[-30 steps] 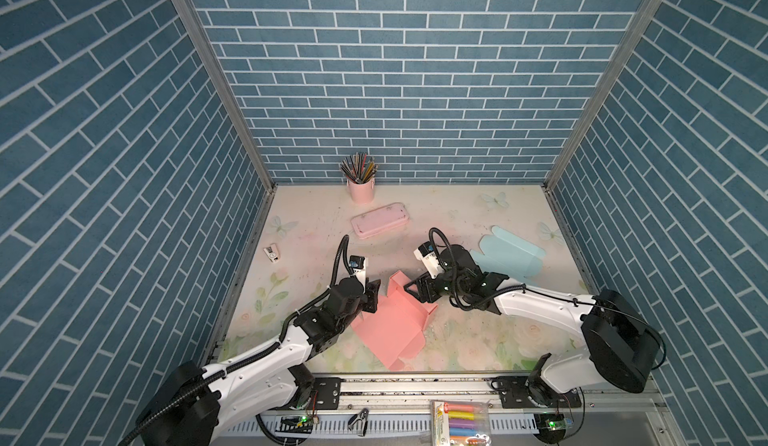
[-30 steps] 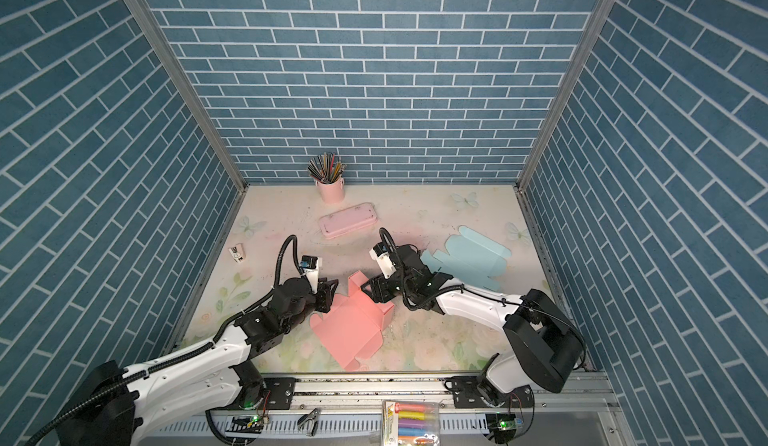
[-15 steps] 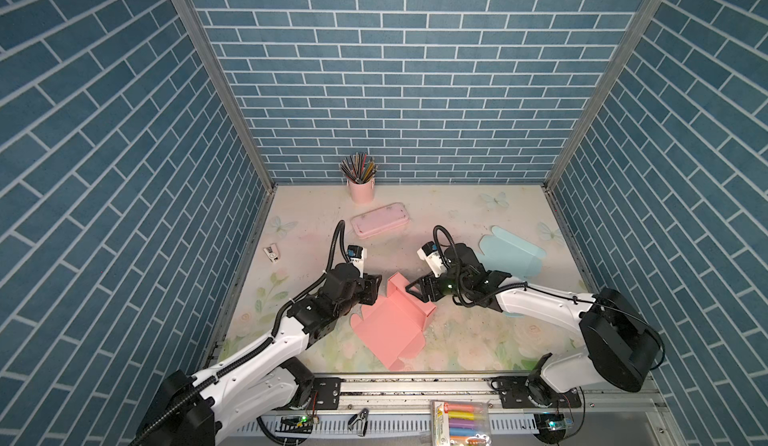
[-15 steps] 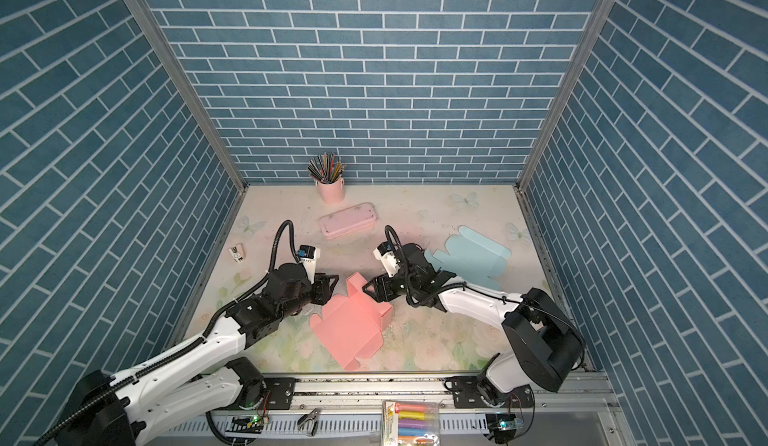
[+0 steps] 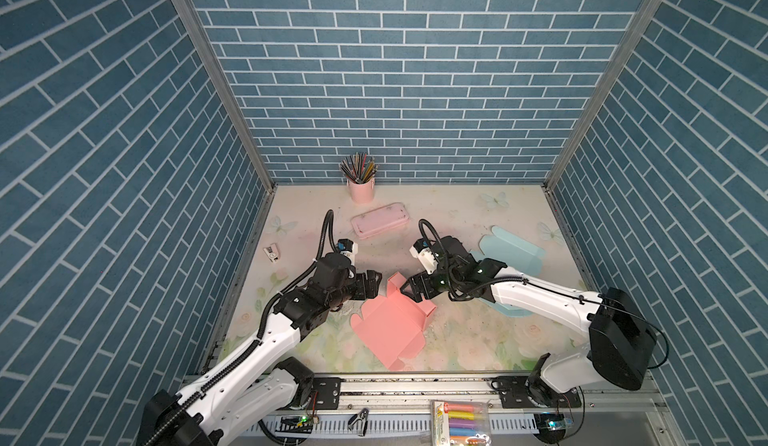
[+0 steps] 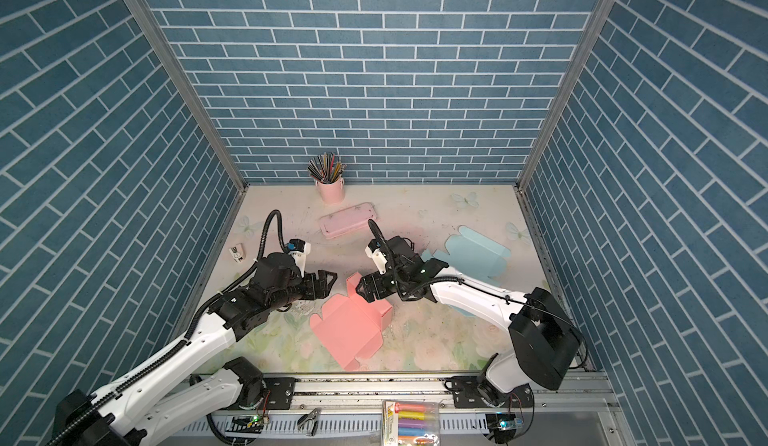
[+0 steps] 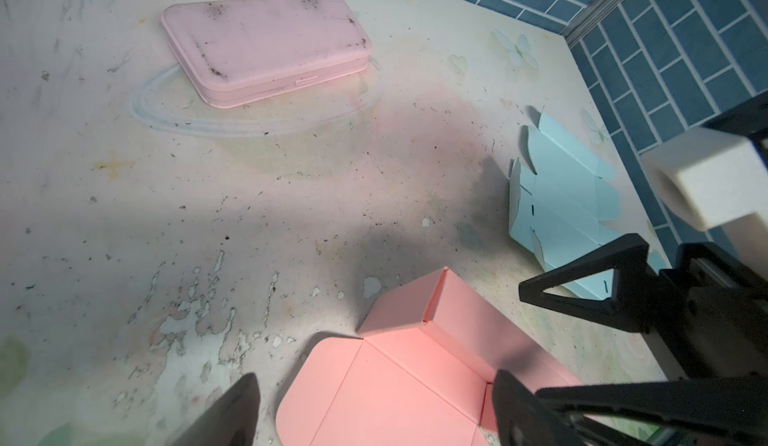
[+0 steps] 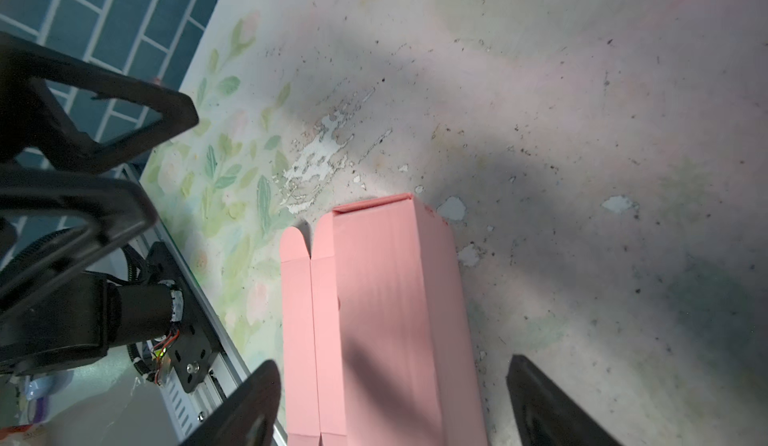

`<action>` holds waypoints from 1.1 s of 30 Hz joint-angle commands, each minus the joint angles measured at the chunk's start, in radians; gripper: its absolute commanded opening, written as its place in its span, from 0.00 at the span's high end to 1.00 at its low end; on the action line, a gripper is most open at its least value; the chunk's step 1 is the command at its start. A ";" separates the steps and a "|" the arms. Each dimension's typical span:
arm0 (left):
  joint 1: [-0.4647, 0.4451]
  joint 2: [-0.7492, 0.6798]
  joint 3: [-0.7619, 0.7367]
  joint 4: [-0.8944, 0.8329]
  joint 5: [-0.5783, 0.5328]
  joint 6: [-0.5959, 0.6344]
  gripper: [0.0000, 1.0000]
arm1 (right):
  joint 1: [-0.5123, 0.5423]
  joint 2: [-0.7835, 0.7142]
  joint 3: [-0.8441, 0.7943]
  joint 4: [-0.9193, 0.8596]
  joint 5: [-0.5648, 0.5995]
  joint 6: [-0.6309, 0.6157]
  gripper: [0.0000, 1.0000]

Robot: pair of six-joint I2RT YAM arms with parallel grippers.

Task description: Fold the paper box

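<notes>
While left hand [image 5: 376, 284] and right hand [image 5: 409, 289] gape wide, empty, box [image 5: 390, 327] raised end sits between, right nearer; long axis toward rail [image 5: 415, 386].

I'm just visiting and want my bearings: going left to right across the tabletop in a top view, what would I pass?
Small white item → left gripper → right gripper → blue box.

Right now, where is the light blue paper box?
In both top views the light blue paper box lies flat on the right of the table, partly hidden by the right arm, right of the pink paper box.
</notes>
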 commanded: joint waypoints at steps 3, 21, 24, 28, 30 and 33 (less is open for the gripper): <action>0.022 -0.036 0.028 -0.065 0.007 -0.018 0.12 | 0.040 0.057 0.066 -0.156 0.093 -0.044 0.12; 0.076 0.021 0.093 -0.120 0.086 0.094 0.12 | 0.095 0.175 0.104 -0.129 0.176 0.078 0.24; 0.080 0.046 0.103 -0.120 0.108 0.101 0.12 | 0.091 0.167 0.076 -0.104 0.182 0.095 0.26; 0.080 0.064 0.101 -0.101 0.135 0.080 0.12 | 0.070 0.163 0.032 -0.047 0.140 0.108 0.26; 0.079 0.071 0.097 -0.090 0.140 0.070 0.12 | 0.054 0.153 0.009 -0.018 0.114 0.110 0.26; 0.080 0.077 0.088 -0.077 0.127 0.053 0.12 | 0.033 0.130 -0.013 -0.005 0.091 0.103 0.28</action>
